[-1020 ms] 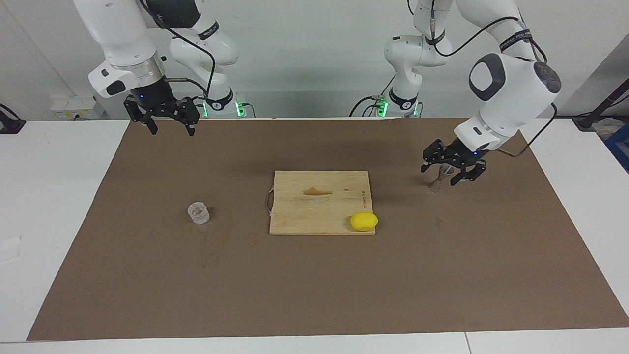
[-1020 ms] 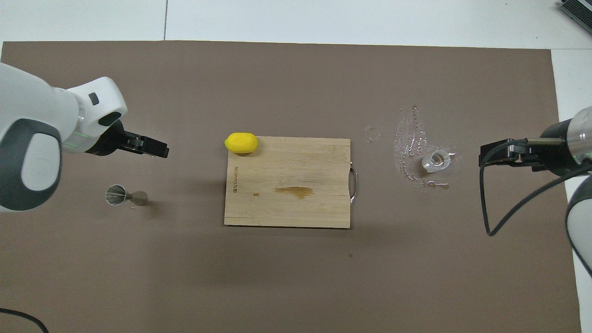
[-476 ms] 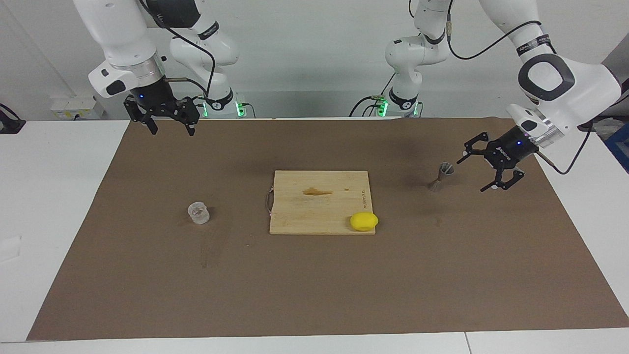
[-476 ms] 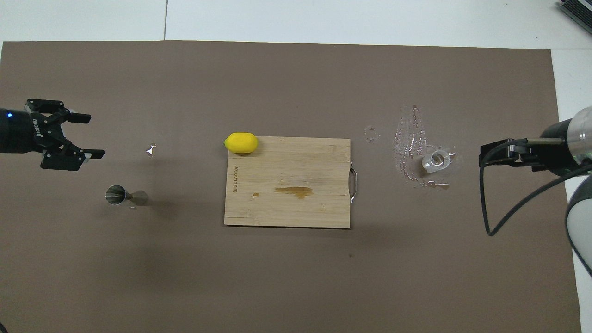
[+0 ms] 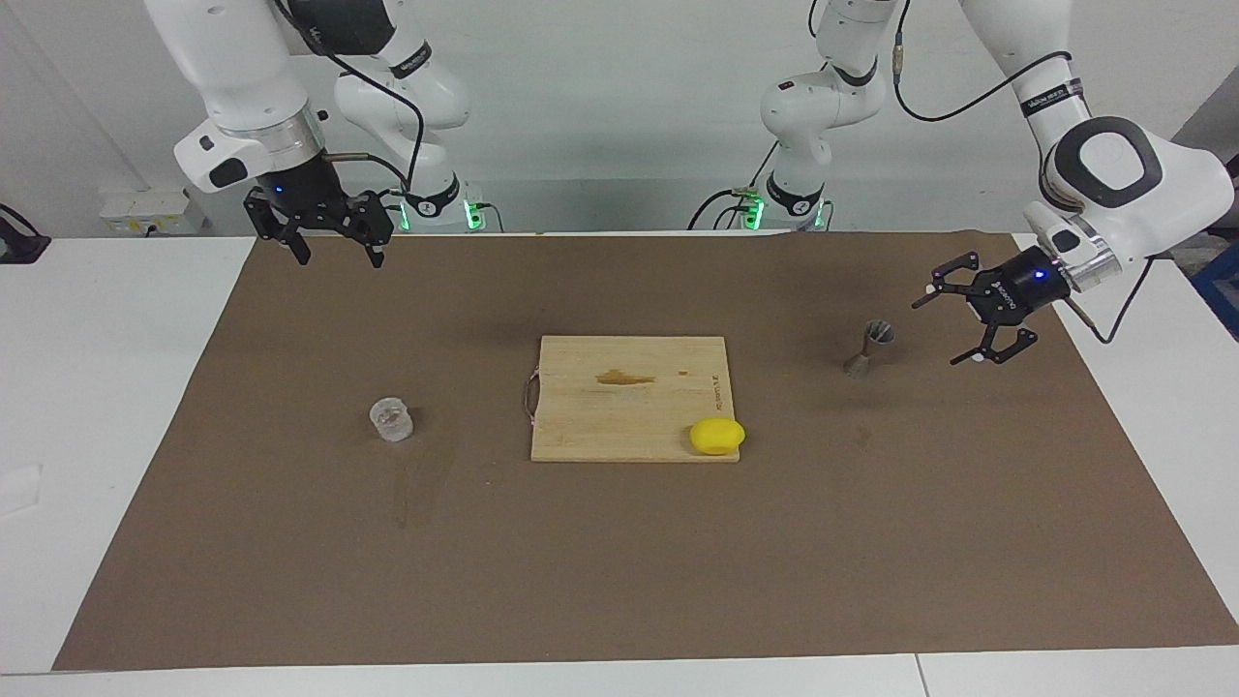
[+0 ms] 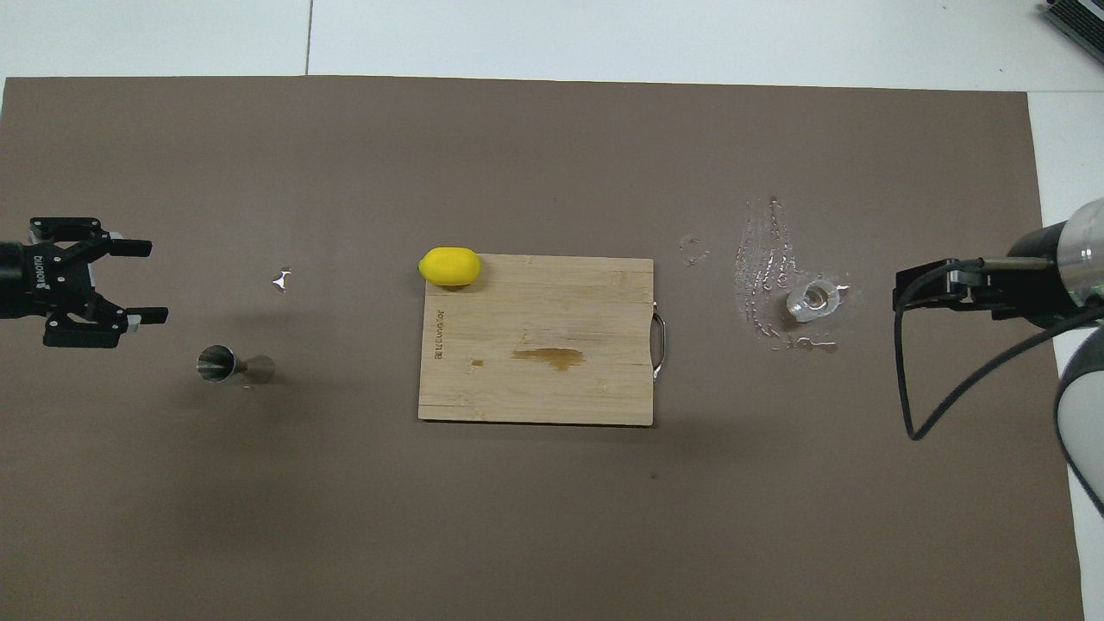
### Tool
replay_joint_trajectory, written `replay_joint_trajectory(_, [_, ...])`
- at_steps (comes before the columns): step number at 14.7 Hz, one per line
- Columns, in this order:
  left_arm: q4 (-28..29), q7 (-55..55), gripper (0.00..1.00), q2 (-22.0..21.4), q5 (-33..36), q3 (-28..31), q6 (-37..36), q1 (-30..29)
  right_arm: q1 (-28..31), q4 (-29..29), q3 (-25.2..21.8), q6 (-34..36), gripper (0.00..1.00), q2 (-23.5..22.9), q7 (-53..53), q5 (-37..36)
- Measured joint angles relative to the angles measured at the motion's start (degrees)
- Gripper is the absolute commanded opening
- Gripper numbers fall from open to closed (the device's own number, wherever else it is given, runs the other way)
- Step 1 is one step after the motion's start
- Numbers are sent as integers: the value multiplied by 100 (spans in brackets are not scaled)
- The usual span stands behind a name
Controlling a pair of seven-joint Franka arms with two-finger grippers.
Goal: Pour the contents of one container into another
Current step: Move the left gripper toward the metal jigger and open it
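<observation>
Grippers, two, both empty with fingers spread apart: right gripper (image 5: 334,250) over the brown mat's (image 5: 619,561) edge nearest the robots, at the right arm's end; left gripper (image 5: 958,322) raised over the mat beside the jigger, apart from it. Jigger (image 5: 868,347), metal, hourglass-shaped, upright on the mat toward the left arm's end. Cutting board (image 5: 629,397), wooden, mid-table, stained. Glass tumbler (image 5: 391,419), clear, upright on the mat toward the right arm's end, wet streaks (image 6: 763,267) around it. Lemon (image 5: 716,436), yellow, at the board's corner farthest from the robots.
</observation>
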State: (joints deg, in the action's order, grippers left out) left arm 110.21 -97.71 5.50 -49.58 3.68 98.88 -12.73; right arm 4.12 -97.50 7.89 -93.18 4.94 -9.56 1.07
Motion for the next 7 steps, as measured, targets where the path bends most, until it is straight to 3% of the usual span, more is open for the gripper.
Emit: replay_joint_trajectory(7, [54,-2427,100,772,-745,0,-688,-537,0,0,0,0,100,0,0,0])
